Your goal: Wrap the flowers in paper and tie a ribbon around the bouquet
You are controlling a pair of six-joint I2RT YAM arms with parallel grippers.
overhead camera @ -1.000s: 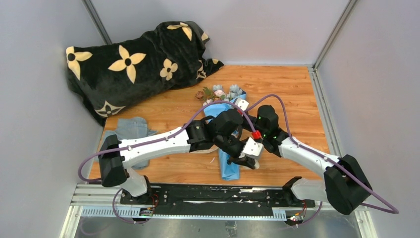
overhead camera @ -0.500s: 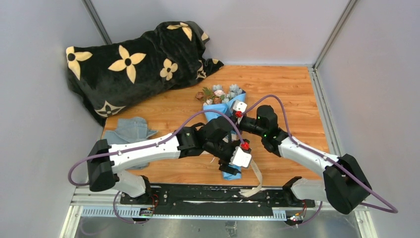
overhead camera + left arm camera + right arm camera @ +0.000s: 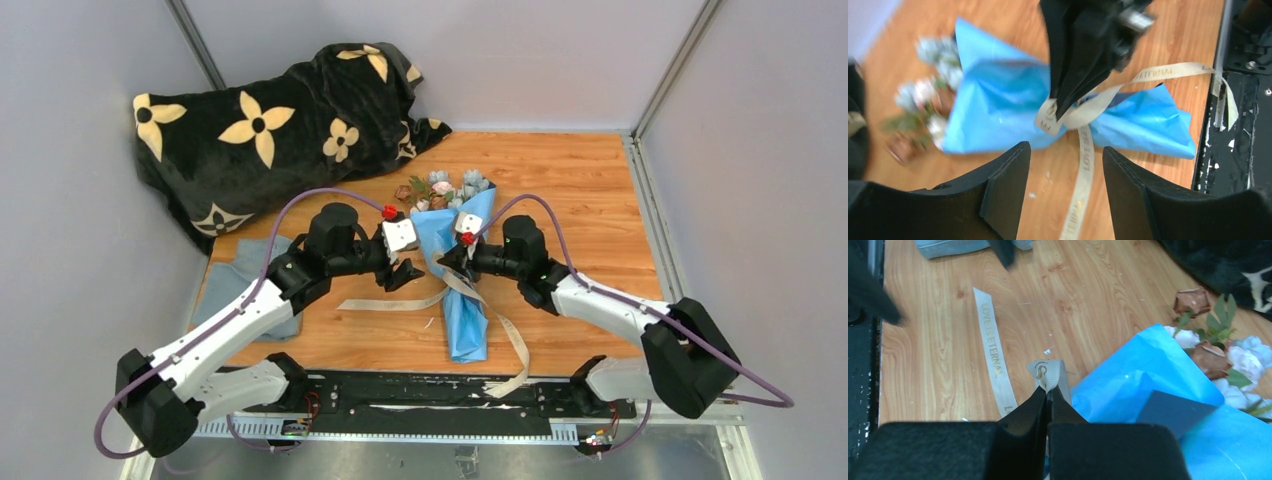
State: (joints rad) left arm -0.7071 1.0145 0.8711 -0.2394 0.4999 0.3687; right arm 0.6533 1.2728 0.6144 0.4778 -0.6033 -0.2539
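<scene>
The bouquet lies on the wooden table with its flowers (image 3: 440,188) pointing away and the blue paper (image 3: 465,320) cone toward the arms. The beige ribbon (image 3: 390,303) crosses the cone's middle; one tail runs left, the other trails to the near rail. My right gripper (image 3: 1048,390) is shut on a folded loop of the ribbon (image 3: 1048,372) at the cone's left edge. My left gripper (image 3: 1065,152) hangs open just left of the bouquet, with nothing held; the ribbon (image 3: 1083,170) tail lies on the table below its gap.
A black blanket (image 3: 270,120) with cream flower prints is heaped at the back left. A grey-blue cloth (image 3: 255,270) lies under my left arm. A black rail (image 3: 420,390) runs along the near edge, and grey walls close in the sides.
My left gripper opened, let go of the ribbon and drew back left from the cone's lower end. The right gripper shifted down-left along the bouquet, still pinching the ribbon.
</scene>
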